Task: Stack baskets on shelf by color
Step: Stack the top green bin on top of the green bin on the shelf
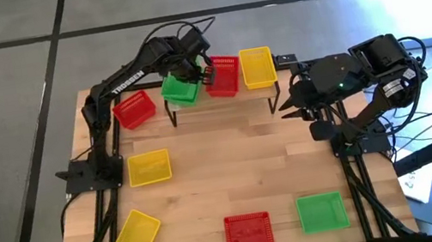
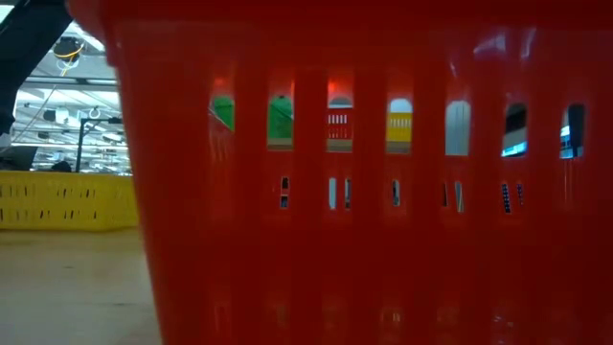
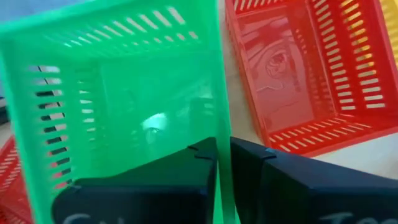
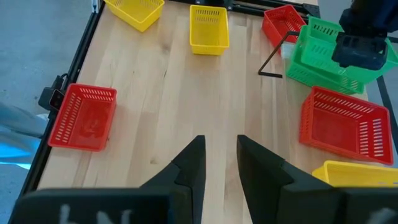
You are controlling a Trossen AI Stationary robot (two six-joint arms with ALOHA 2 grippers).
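Fingers (image 3: pixel 217 180) of left arm clamp green basket (image 3: pixel 118 99) wall; right fingers (image 4: pixel 221 162) parted, empty.

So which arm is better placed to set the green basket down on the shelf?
The left. Its gripper already clamps the green basket over the shelf, while the right gripper waits open beside the shelf.

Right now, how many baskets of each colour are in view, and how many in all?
Red baskets: 3
Yellow baskets: 3
Green baskets: 3, two apparently stacked on the shelf, held by the left gripper
Total: 9
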